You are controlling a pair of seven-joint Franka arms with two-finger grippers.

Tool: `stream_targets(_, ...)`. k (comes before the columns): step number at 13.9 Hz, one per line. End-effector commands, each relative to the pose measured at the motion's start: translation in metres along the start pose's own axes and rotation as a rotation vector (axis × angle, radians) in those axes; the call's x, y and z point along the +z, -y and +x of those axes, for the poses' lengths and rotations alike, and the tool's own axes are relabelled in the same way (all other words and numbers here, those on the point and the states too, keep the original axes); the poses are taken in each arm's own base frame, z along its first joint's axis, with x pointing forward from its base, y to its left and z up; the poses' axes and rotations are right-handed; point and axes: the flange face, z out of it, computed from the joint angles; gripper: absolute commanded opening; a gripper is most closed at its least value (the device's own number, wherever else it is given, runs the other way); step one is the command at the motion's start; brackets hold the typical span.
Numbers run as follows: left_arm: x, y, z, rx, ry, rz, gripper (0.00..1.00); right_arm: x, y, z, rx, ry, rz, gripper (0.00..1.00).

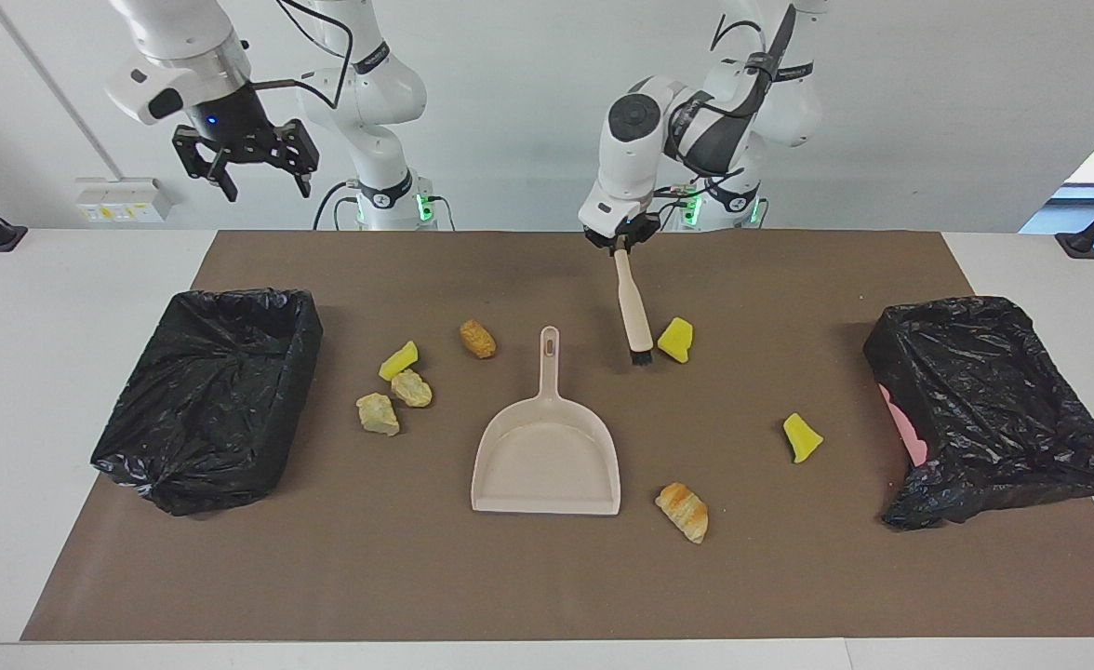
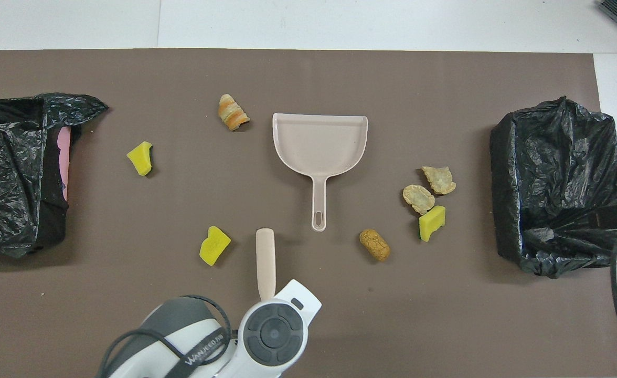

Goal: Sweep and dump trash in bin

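Note:
My left gripper [image 1: 620, 244] is shut on the top of the beige brush [image 1: 633, 312], which hangs with its black bristles down at the mat beside a yellow wedge [image 1: 676, 340]. In the overhead view the wrist hides the gripper and only the brush handle [image 2: 265, 257] shows. Several trash pieces lie around the beige dustpan [image 1: 547, 447]: another yellow wedge [image 1: 802, 437], a croissant-like lump [image 1: 683, 511], a brown lump [image 1: 478, 339], and a cluster of a yellow wedge [image 1: 399, 360] and two tan lumps [image 1: 411, 388]. My right gripper [image 1: 266, 189] is open and empty, raised high and waiting.
A black-bag-lined bin [image 1: 212, 391] stands at the right arm's end of the brown mat. A second bin [image 1: 984, 409] with pink showing at its side stands at the left arm's end. The dustpan [image 2: 319, 142] lies flat, handle toward the robots.

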Motion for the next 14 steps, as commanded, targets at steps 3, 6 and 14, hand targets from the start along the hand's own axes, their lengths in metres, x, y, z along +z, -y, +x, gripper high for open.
stream_targets(3, -0.006, 0.029, -0.020, -0.030, 0.125, 0.121, 0.00, 0.083, 0.108, 0.064, 0.042, 0.030, -0.006, 1.00)
stream_targets(6, -0.003, 0.025, -0.030, -0.177, 0.088, 0.109, 0.00, 0.141, 0.164, 0.104, 0.114, -0.006, 0.000, 1.00)
stream_targets(14, 0.009, 0.023, -0.051, 0.292, 0.075, 0.071, 0.00, 0.234, 0.274, 0.115, 0.144, 0.014, 0.065, 1.00)
